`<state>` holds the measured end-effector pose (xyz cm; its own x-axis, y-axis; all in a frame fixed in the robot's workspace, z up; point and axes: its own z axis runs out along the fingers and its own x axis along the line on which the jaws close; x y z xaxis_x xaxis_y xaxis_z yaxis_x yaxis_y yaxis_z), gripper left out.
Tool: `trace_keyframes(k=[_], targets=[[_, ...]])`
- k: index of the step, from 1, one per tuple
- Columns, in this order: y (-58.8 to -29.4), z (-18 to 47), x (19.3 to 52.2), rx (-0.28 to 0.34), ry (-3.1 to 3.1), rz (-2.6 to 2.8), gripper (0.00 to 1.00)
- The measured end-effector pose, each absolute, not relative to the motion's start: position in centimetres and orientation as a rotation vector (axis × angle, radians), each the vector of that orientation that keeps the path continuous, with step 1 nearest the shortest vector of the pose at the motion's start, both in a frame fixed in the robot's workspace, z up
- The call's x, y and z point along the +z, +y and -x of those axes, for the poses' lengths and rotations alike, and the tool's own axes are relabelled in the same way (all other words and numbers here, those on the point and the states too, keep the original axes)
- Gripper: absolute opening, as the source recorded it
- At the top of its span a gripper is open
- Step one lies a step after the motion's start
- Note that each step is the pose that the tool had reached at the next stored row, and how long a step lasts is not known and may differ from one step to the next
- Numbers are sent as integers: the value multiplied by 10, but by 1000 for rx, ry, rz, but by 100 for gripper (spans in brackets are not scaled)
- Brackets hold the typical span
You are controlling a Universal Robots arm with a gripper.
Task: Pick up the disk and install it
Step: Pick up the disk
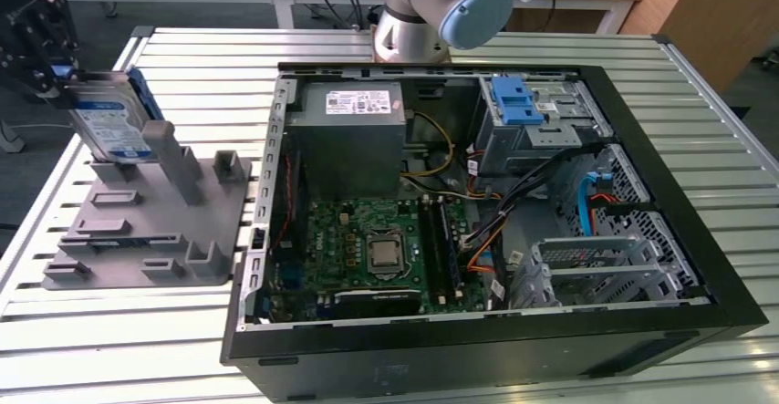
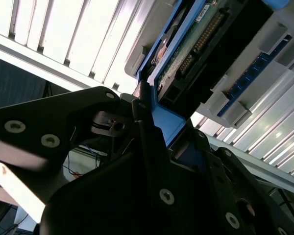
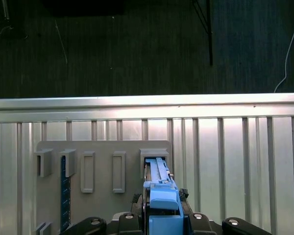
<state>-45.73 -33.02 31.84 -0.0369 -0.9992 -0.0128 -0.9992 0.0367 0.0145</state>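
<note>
fig. 1. the scene as i see it from the remote station. in the exterior view the gripper (image 1: 58, 74) sits at the far left of the exterior view, over the top edge of the disk (image 1: 109, 121). the disk stands upright on its narrow end in a slot of the grey fixture (image 1: 146, 231), label side facing the camera, blue rails along its edges. the fixture lies flat on the slatted table (image 1: 122, 331), just beside the open computer case (image 1: 681, 240).

in the first wrist view i look down along the disk (image 3: 159, 176). its lower end sits in a slot of the fixture (image 3: 103, 147), and its blue rail rises between the two sides of the gripper (image 3: 162, 201), which i read as clamped on the disk.

the second wrist view agrees: a thin black finger (image 2: 141, 110) lies against the blue rail, and the disk's green circuit board (image 2: 196, 54) faces the camera.

inside the case lie the power supply (image 1: 347, 139), the motherboard (image 1: 365, 249) and a drive bay with a blue latch (image 1: 517, 103). the arm (image 1: 426, 12) rises behind the case.
</note>
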Motion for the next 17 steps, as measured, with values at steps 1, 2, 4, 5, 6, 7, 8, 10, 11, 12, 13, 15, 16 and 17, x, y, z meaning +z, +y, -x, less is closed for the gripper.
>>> trace_keyframes(k=[1,2,4,5,6,7,8,10,11,12,13,15,16,17], targets=[[-330,457,319,-30,-2261,-2179,36],[-330,457,319,-30,-2261,-2179,36],[-330,457,320,-30,-2261,-2179,36],[-330,457,320,-30,-2261,-2179,36],[-330,457,320,-30,-2261,-2179,36],[-330,457,320,-30,-2261,-2179,36],[-330,457,321,-30,-2261,-2180,36],[-330,457,321,-30,-2261,-2179,36],[-330,457,321,-30,-2261,-2179,36],[-330,457,321,-30,-2261,-2179,36],[-330,457,322,-30,-2261,-2179,36],[-330,457,322,-30,-2261,-2180,36],[-330,457,322,-30,-2261,-2179,36],[-330,457,322,-30,-2261,-2179,36]])
